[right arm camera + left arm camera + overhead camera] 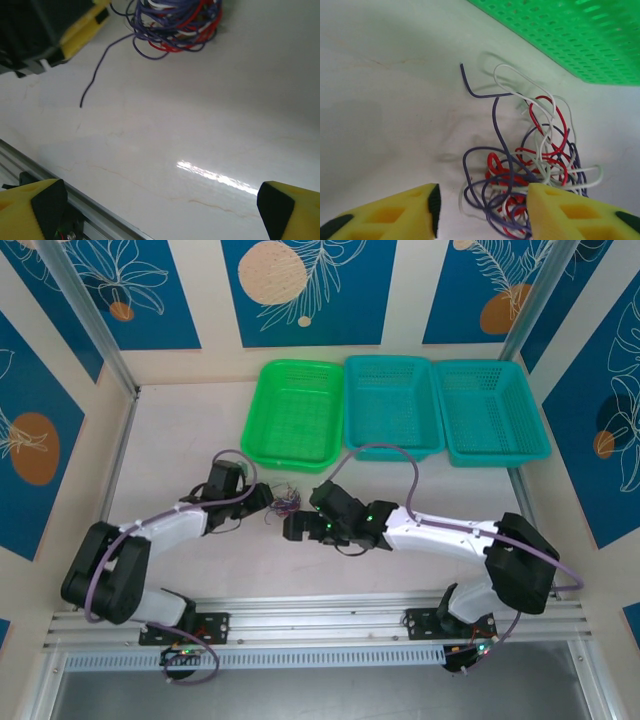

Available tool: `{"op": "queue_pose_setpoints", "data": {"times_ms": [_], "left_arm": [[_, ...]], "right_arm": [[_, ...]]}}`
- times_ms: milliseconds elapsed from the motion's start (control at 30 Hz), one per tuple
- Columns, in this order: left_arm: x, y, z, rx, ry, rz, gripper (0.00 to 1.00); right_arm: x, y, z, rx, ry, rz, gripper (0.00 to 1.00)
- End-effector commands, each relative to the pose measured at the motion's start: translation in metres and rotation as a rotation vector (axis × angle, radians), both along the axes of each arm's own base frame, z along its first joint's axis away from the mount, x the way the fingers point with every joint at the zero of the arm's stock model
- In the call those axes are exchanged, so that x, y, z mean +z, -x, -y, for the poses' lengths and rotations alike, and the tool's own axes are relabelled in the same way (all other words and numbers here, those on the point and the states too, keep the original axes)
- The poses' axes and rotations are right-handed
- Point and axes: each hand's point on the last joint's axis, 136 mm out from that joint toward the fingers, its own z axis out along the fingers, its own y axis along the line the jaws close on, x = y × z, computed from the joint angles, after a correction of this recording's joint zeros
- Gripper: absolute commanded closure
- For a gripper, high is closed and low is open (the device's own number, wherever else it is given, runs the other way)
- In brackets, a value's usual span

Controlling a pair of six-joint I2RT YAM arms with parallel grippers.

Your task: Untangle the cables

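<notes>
The cables [285, 504] are a small knot of thin wire strands, dark purple, red and white. They lie on the white tabletop [180, 440] just off the near side of the bright green perforated plastic basket [295, 415], not touching it.

The left gripper [264, 502], with yellow block fingers padded in black, sits at the edge of the knot, farther from the basket than its near rim. In the left wrist view its jaws [482, 215] are about half open and closing, with nothing held. The knot [530, 170] lies partly between the fingers, crowded against the right one, and loops cross that finger's inner edge. One purple strand and a long white loop reach out of the tangle toward the basket [570, 35].

The right gripper [292, 528] is farther from the basket than the knot, near it but apart. Its jaws [160, 210] are spread wide and empty. The cables [175, 20] lie well ahead of its fingertips, packed into a dense ball, with a single dark strand trailing loose across the table.
</notes>
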Motion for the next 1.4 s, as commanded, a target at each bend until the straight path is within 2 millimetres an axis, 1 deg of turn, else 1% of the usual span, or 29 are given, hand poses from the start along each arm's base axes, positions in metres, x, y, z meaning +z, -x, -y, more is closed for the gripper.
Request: {"op": "queue_pose_setpoints", "data": {"times_ms": [0,100,133,167,267,400,533,567,600,633,700,733,800,833,933,1033,1100,1133,1167,1200,1233,1267,1300,1367], "left_arm": [[0.005,-0.011,0.015,-0.052,0.026,0.025,0.63],[-0.003,-0.010,0.010,-0.036,0.005,0.017,0.88],[-0.003,-0.010,0.009,-0.030,-0.001,0.019,0.96],[-0.003,-0.009,0.007,-0.027,-0.005,0.025,1.00],[0.002,-0.006,0.006,-0.035,-0.008,0.038,1.00],[0.009,0.000,0.008,-0.061,0.008,0.042,1.00],[0.015,0.009,0.011,-0.081,0.040,0.042,1.00],[0.016,0.011,0.011,-0.085,0.051,0.045,1.00],[0.019,0.014,0.012,-0.088,0.064,0.050,1.00],[0.020,0.016,0.012,-0.092,0.071,0.056,1.00],[0.027,0.020,0.010,-0.092,0.076,0.075,1.00],[0.030,0.022,0.008,-0.088,0.069,0.086,1.00],[0.036,0.026,-0.004,-0.059,0.026,0.110,1.00],[0.040,0.027,-0.012,-0.034,0.001,0.121,1.00],[0.046,0.033,-0.053,0.108,-0.107,0.112,1.00],[0.058,0.039,-0.095,0.243,-0.145,0.125,1.00],[0.065,0.042,-0.116,0.311,-0.131,0.139,1.00],[0.067,0.044,-0.123,0.329,-0.121,0.145,1.00],[0.070,0.045,-0.128,0.340,-0.112,0.152,1.00],[0.072,0.046,-0.130,0.338,-0.106,0.161,1.00],[0.074,0.046,-0.129,0.328,-0.103,0.170,1.00],[0.076,0.045,-0.125,0.305,-0.090,0.183,1.00],[0.077,0.044,-0.118,0.273,-0.064,0.196,1.00],[0.078,0.039,-0.104,0.218,-0.002,0.216,1.00]], "right_arm": [[0.008,-0.015,-0.013,-0.022,-0.017,0.040,0.01],[0.002,-0.028,-0.021,-0.031,-0.002,0.047,0.01],[-0.001,-0.033,-0.022,-0.035,0.005,0.050,0.01],[-0.005,-0.039,-0.024,-0.038,0.014,0.055,0.01],[-0.019,-0.060,-0.026,-0.059,0.053,0.054,0.01],[-0.029,-0.086,-0.036,-0.080,0.049,0.051,0.00],[-0.044,-0.103,-0.045,-0.111,0.057,0.012,0.06],[-0.049,-0.105,-0.047,-0.119,0.065,0.001,0.10],[-0.056,-0.106,-0.048,-0.126,0.075,-0.011,0.19],[-0.060,-0.107,-0.048,-0.135,0.084,-0.019,0.30],[-0.069,-0.108,-0.042,-0.166,0.103,-0.031,0.60],[-0.071,-0.107,-0.038,-0.179,0.110,-0.028,0.69],[-0.072,-0.106,-0.021,-0.221,0.137,-0.014,0.81],[-0.071,-0.105,-0.013,-0.237,0.145,-0.008,0.86],[-0.070,-0.099,0.026,-0.307,0.183,0.011,0.88],[-0.072,-0.086,0.083,-0.416,0.261,0.015,0.88],[-0.077,-0.074,0.128,-0.505,0.295,-0.004,0.88],[-0.079,-0.069,0.146,-0.545,0.294,-0.020,0.88],[-0.082,-0.064,0.167,-0.593,0.288,-0.038,0.88],[-0.083,-0.059,0.183,-0.629,0.272,-0.053,0.86],[-0.083,-0.057,0.194,-0.652,0.255,-0.059,0.85],[-0.081,-0.055,0.202,-0.661,0.236,-0.057,0.83],[-0.077,-0.054,0.205,-0.653,0.221,-0.041,0.79],[-0.067,-0.055,0.200,-0.604,0.202,-0.008,0.76]]}}
